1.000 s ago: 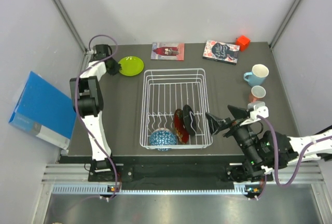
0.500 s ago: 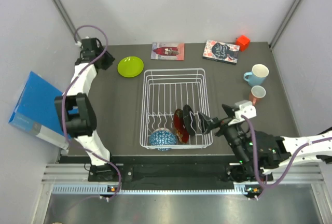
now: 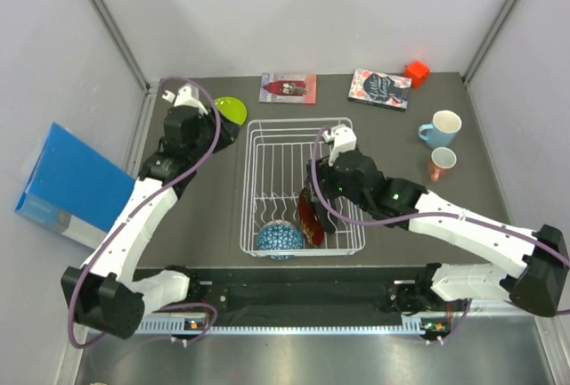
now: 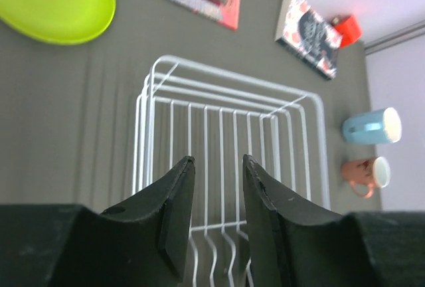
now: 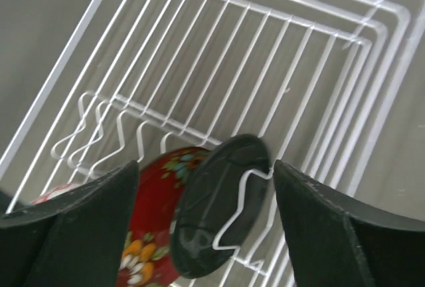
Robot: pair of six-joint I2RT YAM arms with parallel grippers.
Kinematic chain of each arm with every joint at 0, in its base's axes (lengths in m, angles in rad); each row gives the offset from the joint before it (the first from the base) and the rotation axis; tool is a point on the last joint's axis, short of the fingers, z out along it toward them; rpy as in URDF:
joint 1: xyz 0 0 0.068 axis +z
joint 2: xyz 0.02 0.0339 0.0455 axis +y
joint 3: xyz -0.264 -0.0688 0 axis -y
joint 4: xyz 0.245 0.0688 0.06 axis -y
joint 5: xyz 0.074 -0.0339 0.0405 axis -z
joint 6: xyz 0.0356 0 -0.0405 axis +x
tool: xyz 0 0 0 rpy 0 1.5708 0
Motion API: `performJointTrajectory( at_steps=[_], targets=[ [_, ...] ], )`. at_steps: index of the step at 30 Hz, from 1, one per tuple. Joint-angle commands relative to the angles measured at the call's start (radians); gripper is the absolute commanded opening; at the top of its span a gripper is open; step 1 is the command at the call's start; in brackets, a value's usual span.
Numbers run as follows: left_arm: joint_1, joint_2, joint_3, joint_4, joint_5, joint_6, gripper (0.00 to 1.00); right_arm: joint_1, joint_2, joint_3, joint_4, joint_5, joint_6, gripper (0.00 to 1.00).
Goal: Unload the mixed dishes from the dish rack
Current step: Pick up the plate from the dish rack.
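Note:
The white wire dish rack [image 3: 249,180] holds the blue-patterned bowl [image 3: 278,240], the red patterned plate [image 3: 307,222] and the black plate [image 5: 222,200], both plates on edge in the dividers. My right gripper [image 3: 314,192] hangs over them, open wide. In the right wrist view it [image 5: 204,171] has one finger on each side of the black plate, not touching. My left gripper [image 3: 235,133] is open and empty above the rack's far left corner [image 4: 217,161]. The lime green plate [image 3: 233,107], light blue mug [image 3: 441,128] and salmon-pink cup [image 3: 441,163] sit on the table.
Two books [image 3: 288,87] [image 3: 380,88] and a red block [image 3: 416,72] lie along the far edge. A blue box [image 3: 71,189] leans outside the table's left side. The mug and cup stand to the right of the rack.
My right arm swung from the table right of the rack to above the black plate inside it. My left arm came from beside the green plate toward the rack's far left corner.

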Motion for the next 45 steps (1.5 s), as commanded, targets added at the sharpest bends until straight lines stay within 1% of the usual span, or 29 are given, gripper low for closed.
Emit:
performJointTrajectory(
  at_steps=[1,7,13,24,30,32,33,34,36,37,38,39,40,41,43,45],
  targets=[
    [-0.043,-0.101,-0.072,-0.003,-0.080,0.046,0.40,-0.002,0.027,0.047,0.034,-0.154,0.054,0.75],
    [-0.044,-0.157,-0.121,-0.023,-0.077,0.076,0.40,0.018,0.018,-0.030,0.069,-0.169,0.102,0.65],
    [-0.044,-0.145,-0.152,-0.007,-0.062,0.070,0.40,0.046,0.038,-0.047,0.057,-0.137,0.128,0.57],
    [-0.044,-0.149,-0.181,-0.003,-0.068,0.069,0.40,0.077,0.058,-0.134,0.080,-0.084,0.154,0.52],
    [-0.046,-0.143,-0.190,0.000,-0.067,0.065,0.39,0.081,0.081,-0.174,0.120,-0.085,0.167,0.50],
    [-0.046,-0.137,-0.190,0.000,-0.067,0.062,0.39,0.084,0.094,-0.177,0.126,-0.087,0.167,0.48],
    [-0.048,-0.136,-0.191,-0.001,-0.065,0.062,0.39,0.086,0.096,-0.176,0.132,-0.088,0.167,0.46],
    [-0.048,-0.136,-0.192,0.000,-0.065,0.063,0.39,0.087,0.096,-0.176,0.134,-0.090,0.163,0.42],
    [-0.049,-0.136,-0.192,0.000,-0.067,0.062,0.39,0.090,0.098,-0.174,0.135,-0.087,0.159,0.39],
    [-0.049,-0.134,-0.193,0.000,-0.070,0.065,0.39,0.090,0.099,-0.173,0.135,-0.085,0.156,0.35],
    [-0.049,-0.134,-0.193,-0.001,-0.070,0.065,0.39,0.092,0.099,-0.168,0.135,-0.082,0.153,0.33],
    [-0.049,-0.134,-0.193,0.000,-0.070,0.063,0.38,0.092,0.098,-0.167,0.129,-0.081,0.150,0.28],
    [-0.049,-0.132,-0.193,0.000,-0.068,0.065,0.38,0.095,0.096,-0.165,0.126,-0.074,0.148,0.22],
    [-0.051,-0.132,-0.193,0.000,-0.070,0.063,0.38,0.101,0.093,-0.160,0.123,-0.065,0.145,0.20],
    [-0.052,-0.129,-0.193,0.000,-0.070,0.063,0.38,0.109,0.085,-0.154,0.108,-0.053,0.139,0.11],
    [-0.054,-0.128,-0.193,0.000,-0.068,0.063,0.38,0.124,0.084,-0.141,0.094,-0.030,0.134,0.08]
  ],
)
